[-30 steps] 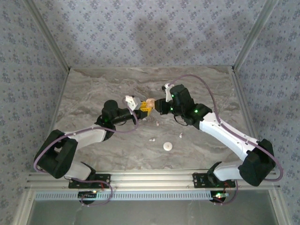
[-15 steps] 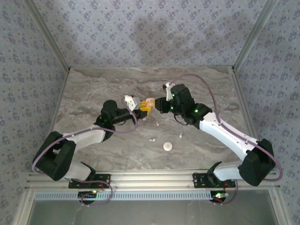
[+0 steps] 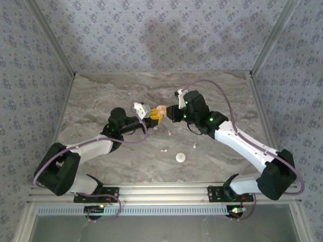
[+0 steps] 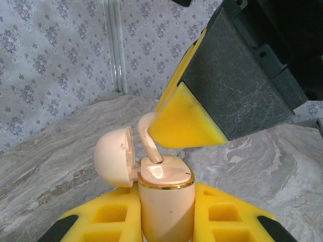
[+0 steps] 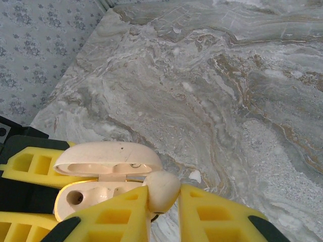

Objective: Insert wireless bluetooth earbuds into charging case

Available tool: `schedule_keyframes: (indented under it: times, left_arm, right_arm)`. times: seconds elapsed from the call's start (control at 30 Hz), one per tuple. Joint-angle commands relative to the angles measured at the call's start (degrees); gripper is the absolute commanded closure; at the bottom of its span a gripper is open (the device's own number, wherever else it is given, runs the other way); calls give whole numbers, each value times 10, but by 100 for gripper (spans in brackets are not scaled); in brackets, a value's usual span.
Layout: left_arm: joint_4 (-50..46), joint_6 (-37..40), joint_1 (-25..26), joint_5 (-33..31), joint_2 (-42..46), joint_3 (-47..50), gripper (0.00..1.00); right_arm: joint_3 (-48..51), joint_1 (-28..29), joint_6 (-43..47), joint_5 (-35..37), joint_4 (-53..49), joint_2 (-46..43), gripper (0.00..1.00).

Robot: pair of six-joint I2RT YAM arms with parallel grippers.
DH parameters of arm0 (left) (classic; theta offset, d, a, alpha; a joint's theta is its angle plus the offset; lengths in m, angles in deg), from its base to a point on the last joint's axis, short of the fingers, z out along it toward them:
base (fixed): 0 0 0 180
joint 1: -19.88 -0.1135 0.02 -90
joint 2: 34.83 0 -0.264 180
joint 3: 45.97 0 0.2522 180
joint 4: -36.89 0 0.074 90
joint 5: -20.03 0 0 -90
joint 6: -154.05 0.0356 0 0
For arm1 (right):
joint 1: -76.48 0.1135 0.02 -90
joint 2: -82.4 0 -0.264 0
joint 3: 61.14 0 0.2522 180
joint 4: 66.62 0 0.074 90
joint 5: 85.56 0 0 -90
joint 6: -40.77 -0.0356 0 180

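— Above the middle of the desk (image 3: 101,96), what does your left end effector (image 3: 154,117) have?

— You have it pinching the charging case (image 4: 166,201) upright between its yellow pads (image 4: 108,217), one pad on each side of the body. The lid (image 4: 115,156) is swung open and stands to the left of the body in the left wrist view.

— And your right end effector (image 5: 162,214)?

— It is pressed together on one earbud (image 5: 162,190). The rounded bud sits between the two yellow fingertips and the curved stem hangs down from it. Seen from your left wrist, the stem's tip meets the glossy top face of the case. How far it goes in, you cannot tell.

— How do the two stand to each other?

— Tip to tip, yours on the left reaching in from the left and the other from the right, with the case between them.

— Anything else on your desk?

— Three loose earbuds (image 3: 164,150) lie on the marble, nearer the arm bases than the held case and apart from one another. A small round white piece (image 3: 180,157) rests between two of them, closest to the bases.
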Motion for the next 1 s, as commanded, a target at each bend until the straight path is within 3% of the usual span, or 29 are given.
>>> schedule_keyframes:
  times: [0.0, 0.97]
  left_arm:
    - [29, 12, 5, 2, 28, -27, 88]
    - [-15, 65, 18, -37, 49, -27, 88]
  right_arm:
    - [-4, 10, 20, -2, -38, -2, 78]
    - [-76, 43, 13, 6, -85, 39, 78]
